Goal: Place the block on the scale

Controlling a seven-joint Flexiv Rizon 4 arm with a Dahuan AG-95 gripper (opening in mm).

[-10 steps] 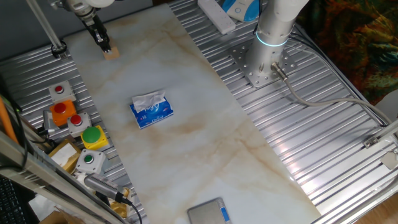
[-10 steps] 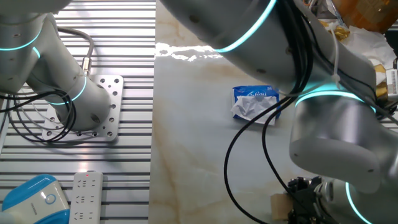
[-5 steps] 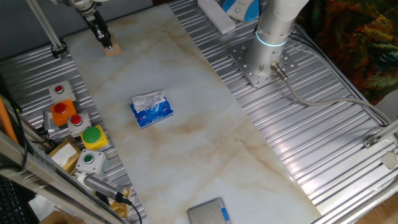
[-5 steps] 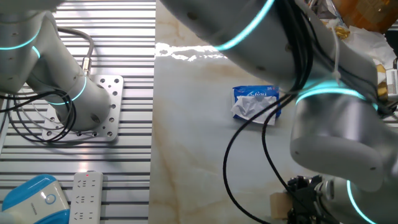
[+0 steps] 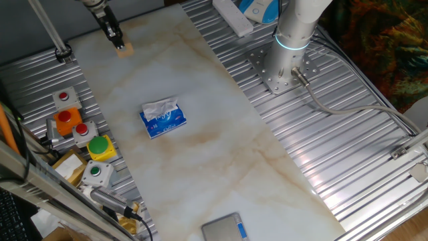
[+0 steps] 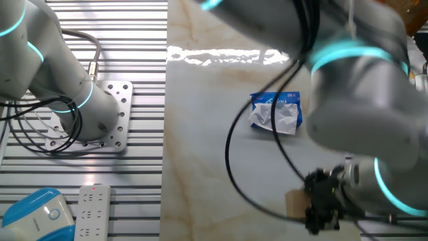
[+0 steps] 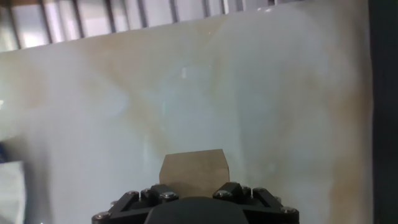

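Gripping small light-tan wooden block (image 5: 124, 48), end effector (image 5: 118, 43) closed on it at far corner of marble worktop (image 5: 214, 134). Flat grey rectangular scale (image 5: 224, 228) sits well apart, at opposite near edge. Carry rising, clearing blue-and-white tissue pack (image 5: 162, 118). Block long axis: cannot tell.

Arm base column (image 5: 294, 27) stands upright, teal ring lit at its joint. Arm reaches across to the far corner; wrist pointing downward. Gripper (image 5: 119, 44) closed on the block (image 5: 124, 49), which sits between the fingertips at the tip. In the other fixed view, large grey wrist link (image 6: 354, 100) with a teal ring sits above the dark gripper (image 6: 319, 209); black cables loop beside it. Hand view: gripper body (image 7: 196, 208) at bottom edge, block protruding just ahead of it.
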